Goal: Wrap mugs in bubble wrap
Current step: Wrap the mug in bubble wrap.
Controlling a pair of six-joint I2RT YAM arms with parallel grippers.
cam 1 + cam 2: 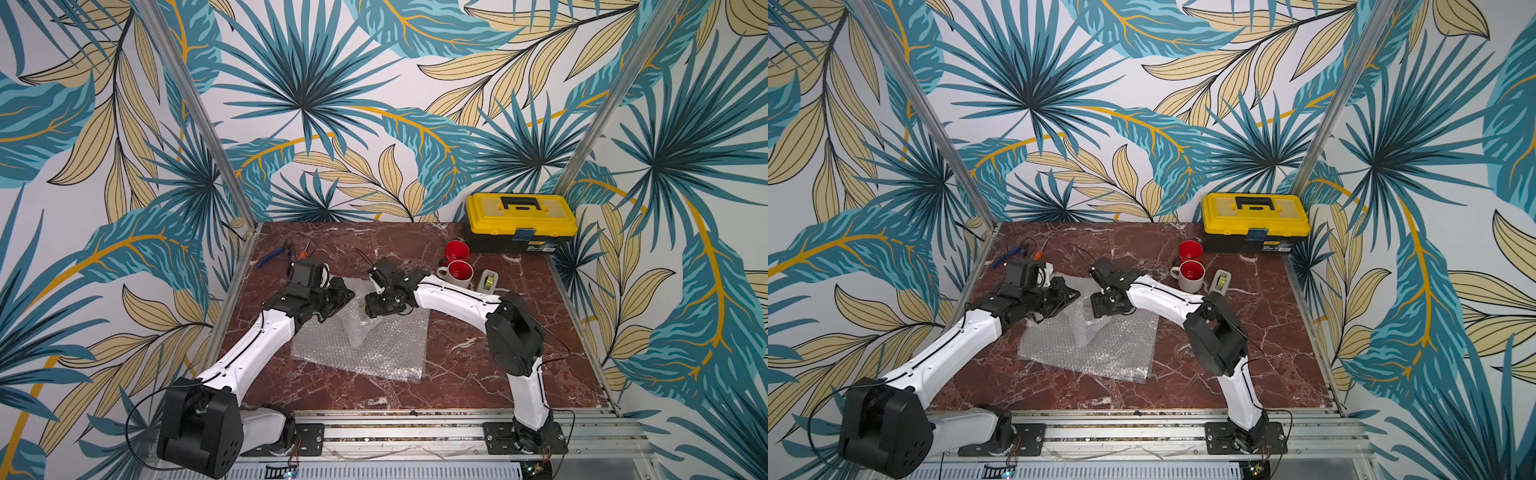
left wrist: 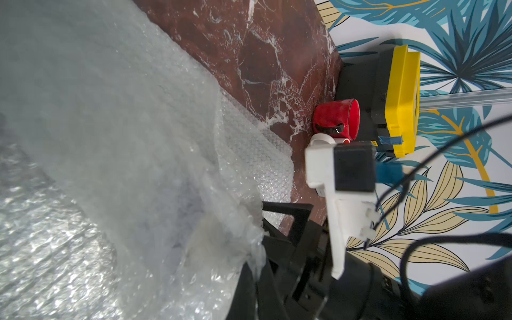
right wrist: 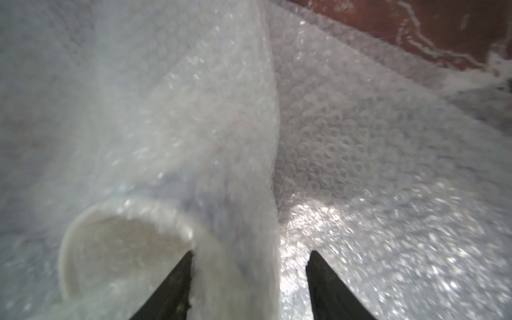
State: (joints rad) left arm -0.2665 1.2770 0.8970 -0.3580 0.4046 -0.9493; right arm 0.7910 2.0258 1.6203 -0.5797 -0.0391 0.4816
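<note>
Robot lab cell, aluminium frame [image 1: 415,432] (leaf-print walls [image 1: 374,83])

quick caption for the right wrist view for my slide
Right gripper, jaws apart, astride a raised fold of bubble wrap draped over a pale mug.

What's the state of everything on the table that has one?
Toolbox: lid closed.
Red mug: upright, unwrapped.
White mug with red inside: upright, unwrapped.
Bubble wrap: one side lifted and folded over.
Pale mug: under the wrap.
Left gripper: shut on bubble wrap.
Right gripper: open, straddling a fold.
</note>
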